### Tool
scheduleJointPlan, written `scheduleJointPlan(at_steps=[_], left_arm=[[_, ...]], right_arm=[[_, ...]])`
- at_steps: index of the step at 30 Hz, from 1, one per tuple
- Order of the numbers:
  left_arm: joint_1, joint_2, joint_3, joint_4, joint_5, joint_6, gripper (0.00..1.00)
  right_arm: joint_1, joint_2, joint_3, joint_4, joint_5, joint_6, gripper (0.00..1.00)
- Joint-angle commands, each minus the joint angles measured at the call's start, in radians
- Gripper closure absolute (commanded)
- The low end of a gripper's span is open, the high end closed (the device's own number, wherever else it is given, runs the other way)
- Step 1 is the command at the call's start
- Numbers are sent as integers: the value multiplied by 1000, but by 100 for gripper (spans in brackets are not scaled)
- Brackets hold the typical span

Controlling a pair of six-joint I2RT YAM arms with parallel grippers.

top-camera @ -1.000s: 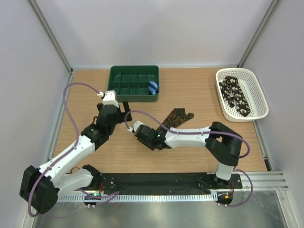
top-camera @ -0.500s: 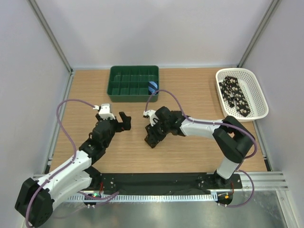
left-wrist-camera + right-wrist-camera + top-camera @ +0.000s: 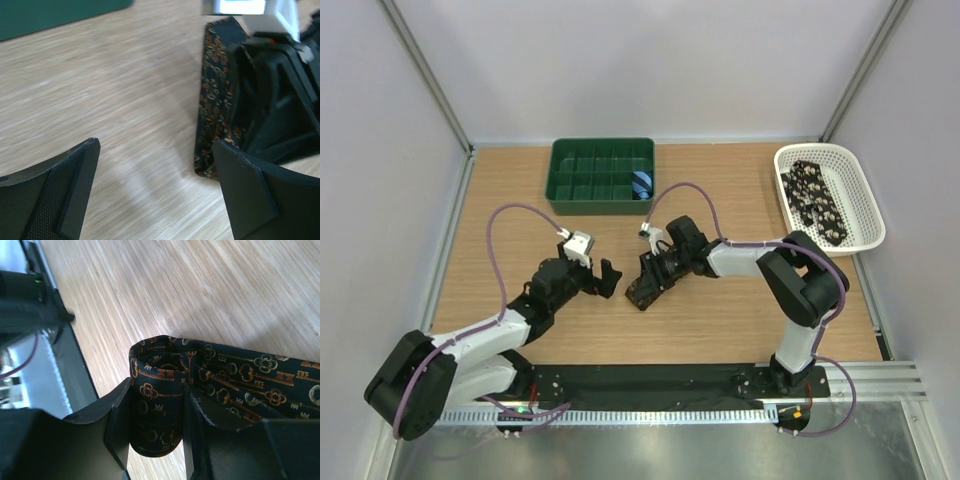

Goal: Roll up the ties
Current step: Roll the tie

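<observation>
A dark brown tie [image 3: 638, 292] with tan-orange key prints lies on the wooden table at the middle. My right gripper [image 3: 652, 272] is shut on its rolled end. In the right wrist view the roll [image 3: 159, 405] sits between the two fingers [image 3: 116, 425], and the rest of the tie [image 3: 250, 377] runs off to the right. My left gripper [image 3: 604, 278] is open and empty just left of the tie. In the left wrist view the tie [image 3: 212, 107] lies beside the gripper's right finger [image 3: 260, 195]. A black tie with pale spots [image 3: 816, 200] lies in the white basket [image 3: 865, 195].
A green compartment tray [image 3: 601, 175] stands at the back, with a small blue striped roll [image 3: 641, 183] in its right-hand cell. The white basket is at the back right. Purple cables loop over both arms.
My left gripper has moved right and down towards the tie. My right gripper has turned with the tie, whose flat stretch no longer shows in the top view.
</observation>
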Motion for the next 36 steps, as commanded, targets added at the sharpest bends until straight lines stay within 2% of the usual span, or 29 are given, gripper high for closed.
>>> scheduleJointPlan(at_steps=[1,6,9,12,18,21,26,32,36], left_arm=[[-26,51,20,155,145,101,0],[-51,142,59,154,339,158,0],[-89,174,79,151,400,208,0],[-135,202,125,52,362,268,0],[-163,243,164,-5,372,270,0],[-189,298,224,-87,302,305,0],[-207,354,267,-101,260,328,0],[-227,424,344,-207,216,379,0],[-247,456,344,-196,190,410,0]], right_arm=[[-21,41,-38,95,-94,54,89],[-56,67,-91,216,-138,114,89],[-64,81,-104,251,-150,135,89],[-72,90,-112,273,-161,143,89],[-84,111,-121,325,-187,171,89],[-87,114,-126,345,-193,180,89],[-90,124,-129,368,-203,191,89],[-95,124,-135,401,-216,214,89],[-103,122,-149,435,-229,240,89]])
